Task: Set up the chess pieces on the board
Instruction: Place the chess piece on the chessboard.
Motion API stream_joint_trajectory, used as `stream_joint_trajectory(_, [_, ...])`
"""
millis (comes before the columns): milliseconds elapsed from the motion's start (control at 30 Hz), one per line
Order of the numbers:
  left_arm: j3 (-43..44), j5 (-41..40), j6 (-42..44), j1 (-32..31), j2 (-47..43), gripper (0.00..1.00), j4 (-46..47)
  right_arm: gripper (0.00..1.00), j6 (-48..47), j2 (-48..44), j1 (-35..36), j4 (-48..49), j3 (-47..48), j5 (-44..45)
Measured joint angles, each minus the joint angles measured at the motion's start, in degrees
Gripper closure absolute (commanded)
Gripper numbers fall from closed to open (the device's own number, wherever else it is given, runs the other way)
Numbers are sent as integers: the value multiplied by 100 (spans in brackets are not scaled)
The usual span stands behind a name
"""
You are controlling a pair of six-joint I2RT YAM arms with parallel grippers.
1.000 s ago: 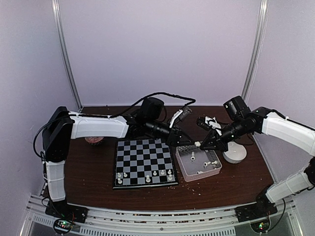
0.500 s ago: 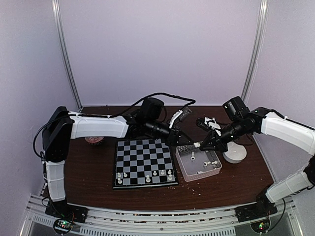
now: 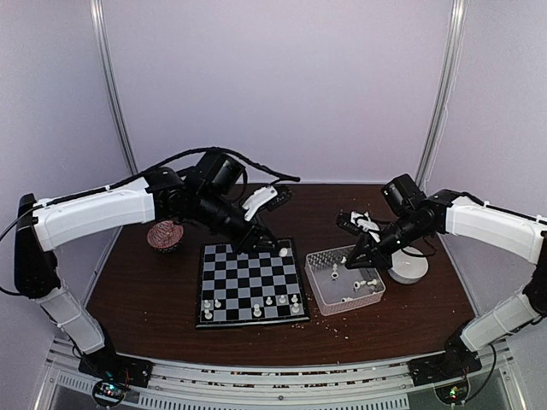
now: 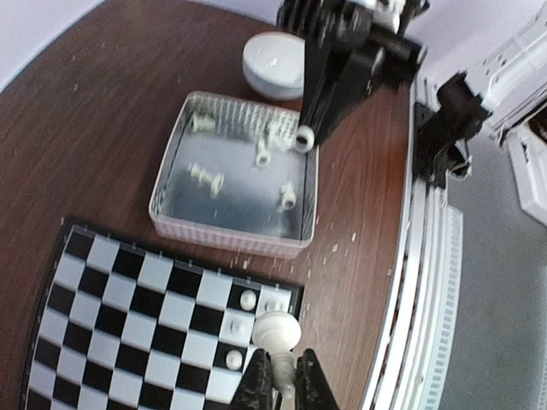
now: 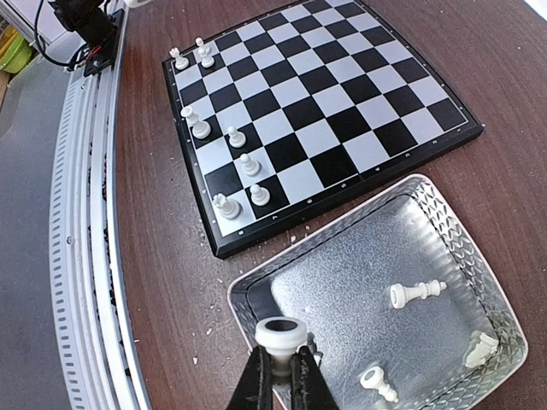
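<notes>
Piece (image 4: 275, 331) in left gripper (image 4: 280, 369) has swung over board (image 4: 128, 290).

You are working in a robotics lab test cell. Identify it by the plain pale wall panels (image 3: 282, 85) that close off the back and both sides, joined by bare metal posts (image 3: 115, 94). The dark wood table (image 3: 154, 290) ends at a slotted aluminium rail (image 3: 282, 380), to which both arm bases (image 3: 115, 367) are bolted. Small circuit boards (image 3: 107, 393) with lit indicators sit exposed beside the bases. A black cable (image 3: 184, 155) loops loose above the left arm (image 3: 94, 213).
</notes>
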Motion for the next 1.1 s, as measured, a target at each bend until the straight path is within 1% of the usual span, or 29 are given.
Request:
stream_joint_trajectory(200, [-577,-940,240,-22,-415,100,-1438,100,-2,81,-2,7,0,24])
stream_joint_trajectory(400, [-1032,-1392,251,-122,-348,100,-1985,99,-2,122,-2,2,0,37])
stream_joint_trajectory(733, [-1139,-1906,328,-433,291,100,-2131,99,-9,160,-4,-17,0,37])
stream_joint_trajectory(900, [-1154,-1961,328,-522,481,100,-2090,99,-9,164,-4,-17,0,39])
stream_joint_trajectory(1100, [-1390,-1961,326,-579,555,98,-1849,99,-11,192,-4,-20,0,39])
